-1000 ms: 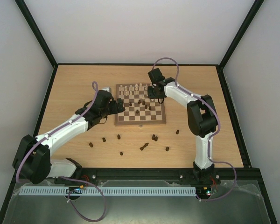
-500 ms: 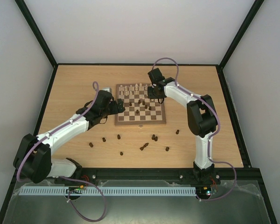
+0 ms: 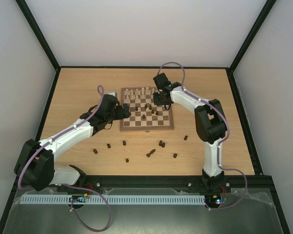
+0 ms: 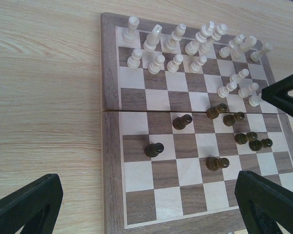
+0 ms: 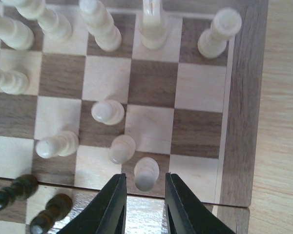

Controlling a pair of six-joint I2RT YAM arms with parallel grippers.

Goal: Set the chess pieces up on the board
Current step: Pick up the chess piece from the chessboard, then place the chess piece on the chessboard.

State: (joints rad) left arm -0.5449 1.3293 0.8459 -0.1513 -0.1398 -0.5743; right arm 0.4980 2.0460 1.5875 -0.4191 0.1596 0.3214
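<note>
The board (image 3: 146,127) lies mid-table, with cream chess pieces (image 4: 176,41) along its far rows and several dark ones (image 4: 183,122) near the centre. My right gripper (image 5: 145,187) hangs over the board's far right corner. Its fingers (image 5: 112,204) straddle a cream pawn (image 5: 146,174) with a thin gap on each side. Two more cream pawns (image 5: 122,148) stand just beside it. My left gripper (image 4: 146,204) is wide open above the board's left edge (image 4: 112,161), with nothing between its fingers.
Several dark pieces (image 3: 124,143) lie scattered on the tabletop between the board and the arm bases, one (image 3: 151,153) on its side. The right arm's finger (image 4: 285,95) shows at the right edge of the left wrist view. A black frame rims the table.
My right gripper's jaws have narrowed around the cream pawn and the wrist has shifted slightly left. The left arm has stayed still.
</note>
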